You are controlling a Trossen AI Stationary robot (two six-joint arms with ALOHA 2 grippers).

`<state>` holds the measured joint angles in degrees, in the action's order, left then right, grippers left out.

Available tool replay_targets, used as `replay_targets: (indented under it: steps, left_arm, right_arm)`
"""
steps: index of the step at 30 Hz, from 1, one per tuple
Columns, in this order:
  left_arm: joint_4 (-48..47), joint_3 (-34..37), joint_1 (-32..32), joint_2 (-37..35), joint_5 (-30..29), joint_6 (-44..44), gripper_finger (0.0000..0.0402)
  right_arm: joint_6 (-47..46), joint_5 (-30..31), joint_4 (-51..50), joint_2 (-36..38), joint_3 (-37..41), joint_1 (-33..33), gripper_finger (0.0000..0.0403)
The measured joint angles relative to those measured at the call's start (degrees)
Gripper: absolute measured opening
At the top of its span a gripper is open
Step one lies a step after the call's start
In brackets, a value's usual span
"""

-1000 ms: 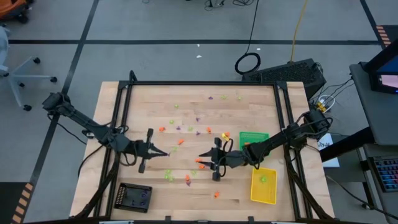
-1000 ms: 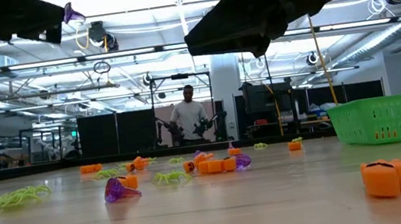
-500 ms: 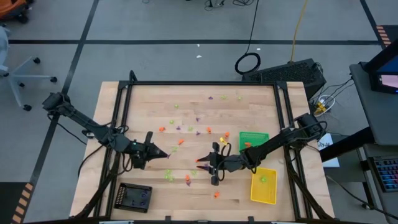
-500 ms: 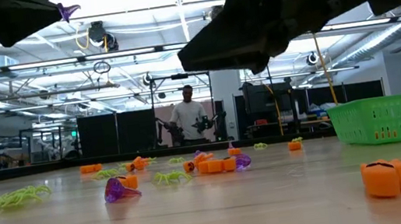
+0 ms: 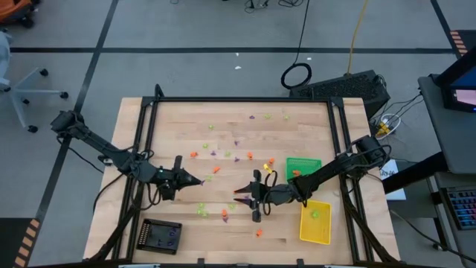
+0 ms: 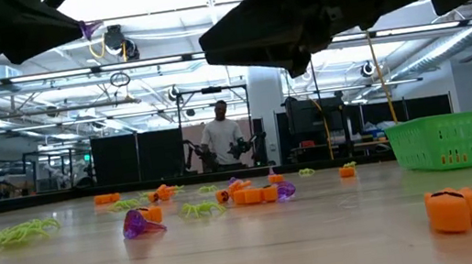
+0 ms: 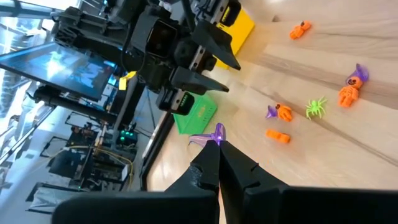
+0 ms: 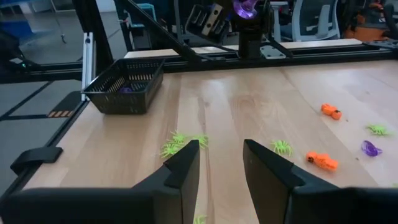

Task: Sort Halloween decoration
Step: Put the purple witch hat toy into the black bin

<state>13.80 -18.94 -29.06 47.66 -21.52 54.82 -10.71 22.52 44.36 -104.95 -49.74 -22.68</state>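
Observation:
Small orange, purple and lime green Halloween decorations (image 5: 223, 160) lie scattered over the wooden table. My left gripper (image 5: 198, 182) hovers over the left middle of the table, shut on one purple piece (image 7: 215, 133), which also shows in the low view (image 6: 90, 27) and in the right wrist view (image 8: 245, 7). My right gripper (image 5: 239, 192) faces it from the right, above the table's middle. It is open with nothing between its fingers (image 8: 219, 155). Green spiders (image 8: 180, 144) lie on the wood ahead of it. My left gripper pinches the purple piece between the free ends of its two fingers (image 7: 217, 155). Most of the piece (image 7: 211, 135) sticks out past the tips. The fingers lie nearly level, pointing toward the table's right side. The piece is lifted well clear of the table.
A black tray (image 5: 161, 236) stands at the near left corner. A green tray (image 5: 303, 167) and a yellow tray (image 5: 315, 221) stand at the right. An orange piece (image 6: 455, 209) and a purple one (image 6: 141, 223) lie near the low camera. A person (image 6: 221, 139) stands far behind the table.
My left gripper has rolled about its own pointing line while staying in place, still shut on the purple piece, which has turned with it.

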Motion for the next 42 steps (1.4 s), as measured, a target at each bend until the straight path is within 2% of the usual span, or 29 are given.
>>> replay_targets:
  steps: [31,36,38,42]
  left_arm:
    - [0.0,0.0,0.0,0.0,0.2,-2.2,0.0]
    - [0.3,0.0,-0.1,0.0,0.1,-5.7,0.0]
    - [0.4,0.0,-0.8,0.0,-1.7,-8.9,0.0]
    - [0.2,-0.2,-4.0,0.0,-9.6,-10.9,0.0]
  right_arm:
    - [0.0,0.2,0.0,0.0,0.0,-1.0,0.011]
    - [0.0,0.2,0.0,0.0,0.0,-1.0,0.011]
    - [0.0,0.2,0.0,0.0,0.0,-1.0,0.011]
    - [0.3,0.2,-0.1,0.0,0.0,-1.0,0.011]
